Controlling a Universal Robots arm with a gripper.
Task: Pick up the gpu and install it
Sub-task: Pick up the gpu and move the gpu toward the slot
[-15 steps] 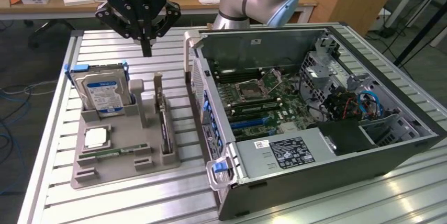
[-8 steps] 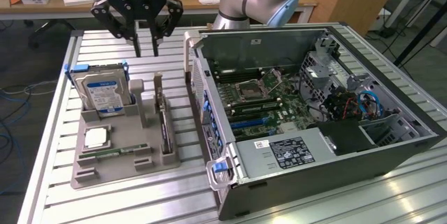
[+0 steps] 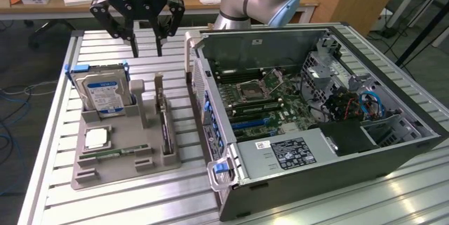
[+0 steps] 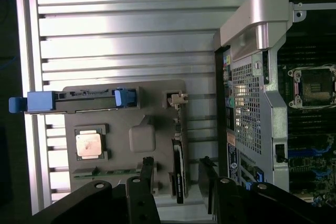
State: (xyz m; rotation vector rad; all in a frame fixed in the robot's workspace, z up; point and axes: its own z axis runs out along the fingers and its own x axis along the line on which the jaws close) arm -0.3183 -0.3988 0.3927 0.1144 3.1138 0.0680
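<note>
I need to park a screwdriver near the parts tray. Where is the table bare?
The table is bare in front of the tray, at the exterior view's bottom, and behind it, below the gripper. The gap between the gpu in the tray and the computer case is tight.

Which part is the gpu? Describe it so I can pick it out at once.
Find the grey parts tray on the exterior view's left of the open computer case. The gpu stands on edge along the tray side nearest the case. Unlike the blue-labelled hard drive and flat CPU, it is a thin dark card with a pale bracket at one end.
</note>
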